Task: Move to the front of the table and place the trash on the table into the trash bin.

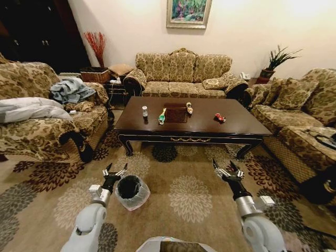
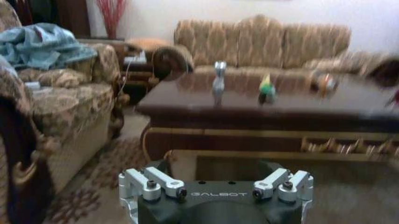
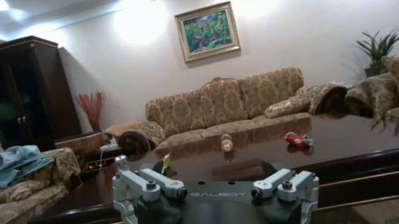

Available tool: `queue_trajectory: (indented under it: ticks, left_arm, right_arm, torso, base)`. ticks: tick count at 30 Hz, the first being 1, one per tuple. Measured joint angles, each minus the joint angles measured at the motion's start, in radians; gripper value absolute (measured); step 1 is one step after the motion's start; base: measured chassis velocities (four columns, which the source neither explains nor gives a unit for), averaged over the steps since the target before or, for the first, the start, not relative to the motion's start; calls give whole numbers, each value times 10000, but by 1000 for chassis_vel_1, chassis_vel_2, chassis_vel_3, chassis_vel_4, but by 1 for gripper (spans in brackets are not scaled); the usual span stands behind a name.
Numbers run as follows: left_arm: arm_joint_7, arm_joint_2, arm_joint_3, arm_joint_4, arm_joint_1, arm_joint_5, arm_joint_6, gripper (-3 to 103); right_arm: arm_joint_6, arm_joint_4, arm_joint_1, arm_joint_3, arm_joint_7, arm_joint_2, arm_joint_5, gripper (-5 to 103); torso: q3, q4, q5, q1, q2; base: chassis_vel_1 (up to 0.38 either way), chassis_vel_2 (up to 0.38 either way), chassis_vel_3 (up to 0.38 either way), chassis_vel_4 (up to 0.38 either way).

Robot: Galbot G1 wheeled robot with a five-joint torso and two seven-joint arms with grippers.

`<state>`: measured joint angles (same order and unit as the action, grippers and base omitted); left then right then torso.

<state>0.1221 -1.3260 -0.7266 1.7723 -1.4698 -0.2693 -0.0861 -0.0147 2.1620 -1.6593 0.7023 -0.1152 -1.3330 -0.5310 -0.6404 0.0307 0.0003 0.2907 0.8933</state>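
The dark worktop [image 1: 236, 125] carries the clear bottle [image 1: 145, 111], green-and-white bottle [image 1: 161, 117], yellow-brown bottle [image 1: 189, 108] and red wrapper [image 1: 219, 117], while nearer, over the carpet, the bag-lined trash bin [image 1: 132, 192] sits just beside the left claw [image 1: 114, 172], spread wide and empty like the right claw [image 1: 227, 169].

I see the table [image 1: 236, 125], dark, glossy, with carved curved legs, standing on the carpet ahead of me, a square inset panel at its centre. On it, from my left: a small clear bottle [image 1: 145, 111] with white cap, upright; a green-and-white bottle [image 1: 162, 116] lying just beside the panel; a yellow-brown bottle [image 1: 189, 108] on its side at the panel's far right corner; a crumpled red wrapper [image 1: 219, 117] farther right. The trash bin [image 1: 132, 192], round, dark inside, lined with a whitish bag, sits on the carpet well short of the table.
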Motion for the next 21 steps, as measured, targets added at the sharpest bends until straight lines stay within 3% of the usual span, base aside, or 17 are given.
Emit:
queue_trajectory:
  ticks: [6,9,14,21]
  left_arm:
    - [-205,319,180,-2672,958,657,-131,97]
    - [-255,351,186,-3302,1111,664,-145,97]
    - [-495,401,185,-5236,1549,254,4,97]
    - [-368,339,203,-6876,2180,-111,104,97]
  right_arm:
    - [45,-12,-51,8,-6,46,84,100]
    - [-46,23,-43,-19,-5,90,84,100]
    - [-129,-29,-32,-126,-109,201,85,100]
    - [-176,-94,-81,-221,-170,202,83,100]
  torso:
    - [1,-3,0,-2,1]
    - [1,-2,-5,-2,1]
    - [0,1,-5,0,0]
    - [1,1,-2,-2,0]
  base:
    - [-29,-41,7,22]
    - [0,0,0,0]
    - [0,0,0,0]
    - [0,0,0,0]
